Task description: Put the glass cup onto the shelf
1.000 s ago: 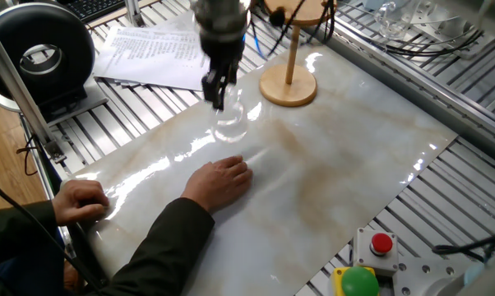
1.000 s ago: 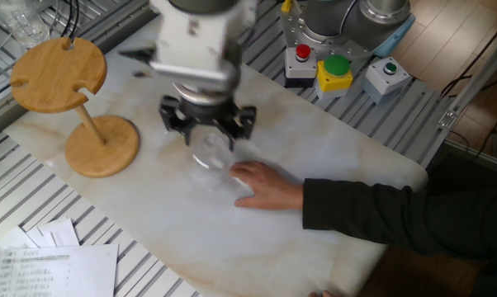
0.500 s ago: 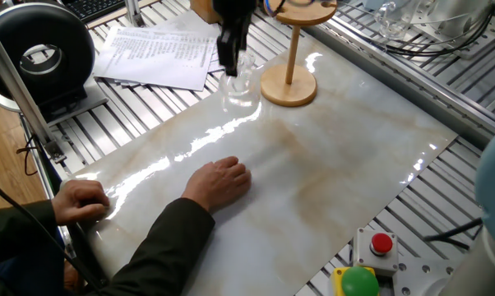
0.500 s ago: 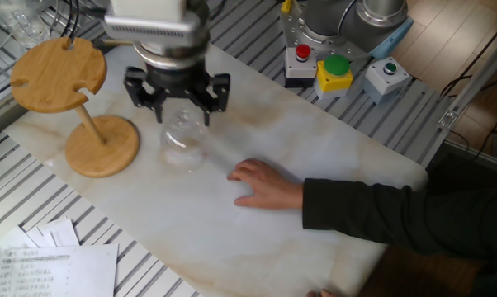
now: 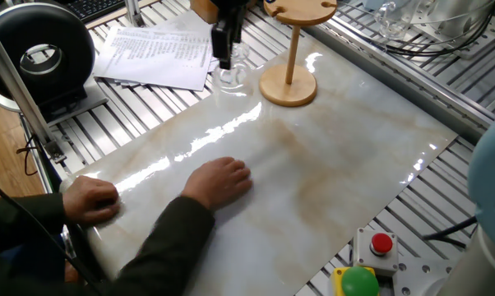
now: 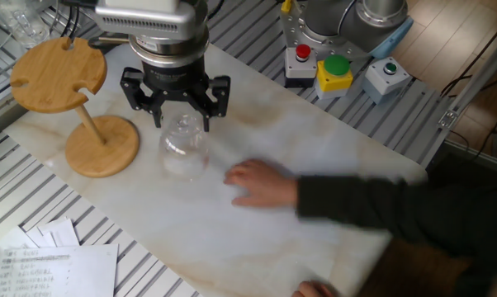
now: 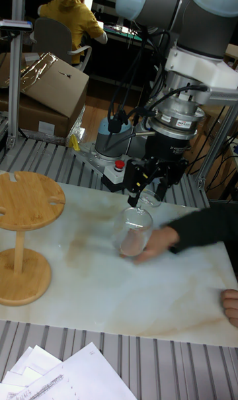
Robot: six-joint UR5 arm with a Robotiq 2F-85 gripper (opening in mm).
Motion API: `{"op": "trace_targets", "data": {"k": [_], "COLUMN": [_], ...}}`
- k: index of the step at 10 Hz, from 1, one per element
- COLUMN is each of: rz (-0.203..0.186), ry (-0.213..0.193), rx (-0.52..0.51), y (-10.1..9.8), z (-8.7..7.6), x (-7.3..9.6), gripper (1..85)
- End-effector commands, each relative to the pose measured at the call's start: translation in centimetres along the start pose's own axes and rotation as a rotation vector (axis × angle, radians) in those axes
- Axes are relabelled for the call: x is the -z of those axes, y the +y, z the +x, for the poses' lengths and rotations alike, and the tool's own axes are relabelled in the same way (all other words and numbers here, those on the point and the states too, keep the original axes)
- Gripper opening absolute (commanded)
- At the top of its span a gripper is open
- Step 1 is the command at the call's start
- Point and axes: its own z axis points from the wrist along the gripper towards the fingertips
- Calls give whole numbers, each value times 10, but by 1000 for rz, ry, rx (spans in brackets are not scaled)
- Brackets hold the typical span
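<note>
The glass cup (image 6: 182, 147) is small and clear, and it hangs tilted well above the marble slab, bowl downward. My gripper (image 6: 182, 115) is shut on its upper part, near the foot. In the tall fixed view the glass cup (image 7: 132, 231) hangs below the gripper (image 7: 147, 197), right of the shelf (image 7: 28, 200). The shelf (image 6: 57, 74) is a light wooden stand with a slotted round top disc, a thin post and a round base. In one fixed view the cup (image 5: 231, 72) and gripper (image 5: 224, 59) are just left of the shelf (image 5: 289, 85).
A person's hand (image 6: 261, 181) lies flat on the marble slab (image 5: 338, 164) close to the cup; a second hand (image 5: 91, 200) rests at its edge. Papers (image 5: 157, 53) lie beyond the slab. A button box (image 6: 331, 70) and the robot base stand at one end.
The gripper has carried the cup up and slightly sideways. The person's arm has shifted slightly.
</note>
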Motion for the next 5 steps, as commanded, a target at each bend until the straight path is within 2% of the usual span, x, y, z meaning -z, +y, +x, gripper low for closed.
{"op": "trace_targets", "data": {"k": [1,3,5], "rz": [-11,0,5], "ry": [-79,-111,-97], "rx": [-185,-213,-188], "y": [2,-2,-3], "z": [-22,-30,-26], "x": [3,4,4], "gripper": [10,10,10]}}
